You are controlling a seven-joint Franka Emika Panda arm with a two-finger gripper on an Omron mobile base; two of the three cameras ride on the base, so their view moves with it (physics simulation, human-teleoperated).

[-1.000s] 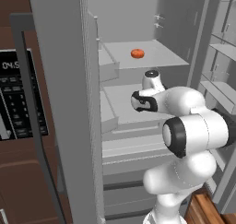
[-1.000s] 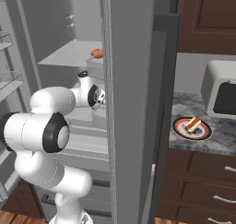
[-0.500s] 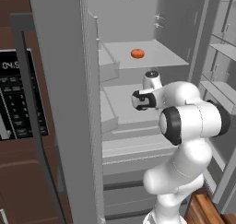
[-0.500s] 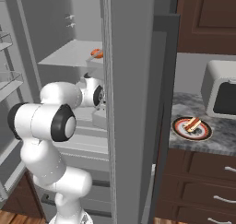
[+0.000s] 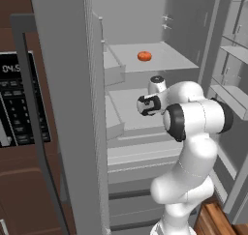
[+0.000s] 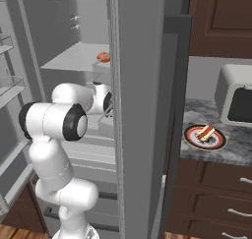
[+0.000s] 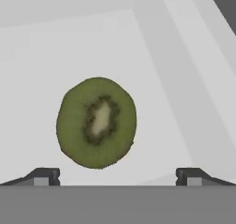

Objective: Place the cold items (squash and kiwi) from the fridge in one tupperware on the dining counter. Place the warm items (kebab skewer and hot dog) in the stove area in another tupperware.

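The two dark fingertips (image 7: 44, 176) of the gripper (image 7: 117, 177) are spread wide, nothing held. Just beyond them a green kiwi half (image 7: 96, 122), cut face up, lies on the pale grey fridge shelf (image 7: 37, 71). The kiwi pickup is judged underway; descent and closing are called for. Some digits are readable on the appliance display.

White Franka Panda arm with dark joints (image 5: 193, 120): we see it rising from the base, bending at a raised elbow and reaching forward at mid height. In the right base view the same arm (image 6: 54, 122) stands at the left, its forearm running away from the camera. Two-finger gripper with small dark tips (image 7: 117, 174): we record the jaws spread wide, one fingertip (image 7: 44, 175) at each lower corner of the hand view, nothing clasped between them.
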